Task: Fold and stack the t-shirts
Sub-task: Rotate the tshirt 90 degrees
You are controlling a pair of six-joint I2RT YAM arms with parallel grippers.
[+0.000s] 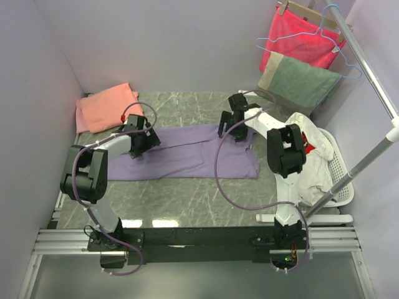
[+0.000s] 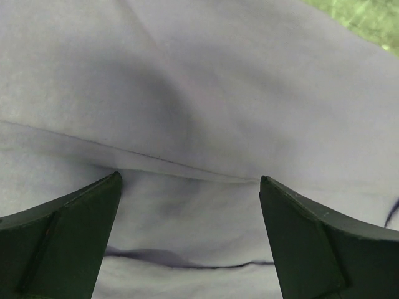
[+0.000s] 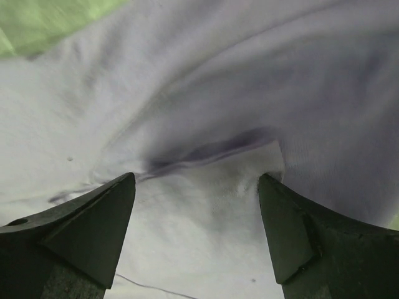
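T-shirts lie in 2 places on the marble table (image 1: 187, 205). The purple t-shirt (image 1: 187, 156) is spread flat as a wide band across the middle, with a few creases. The pink t-shirt (image 1: 106, 107) sits close to the purple one's left end in a loose folded bundle at the far left corner, close to the wall. The left gripper (image 1: 145, 139) is down over the left end of the purple t-shirt with its jaws spread wide and nothing between them. Its wrist view shows mostly purple cloth and a thin fold line running across just past the fingertips. The right gripper (image 1: 229, 128) is low over the far right part of the same t-shirt, also with its jaws apart and grasping nothing; a dark pucker of cloth lies between its fingers. Whether either set of fingertips presses on the cloth cannot be told. At the far right a red cloth (image 1: 299, 34) and a grey-green towel (image 1: 299, 82) hang on a rack, and a white basket (image 1: 340, 174) holding pale laundry stands beside the right arm.
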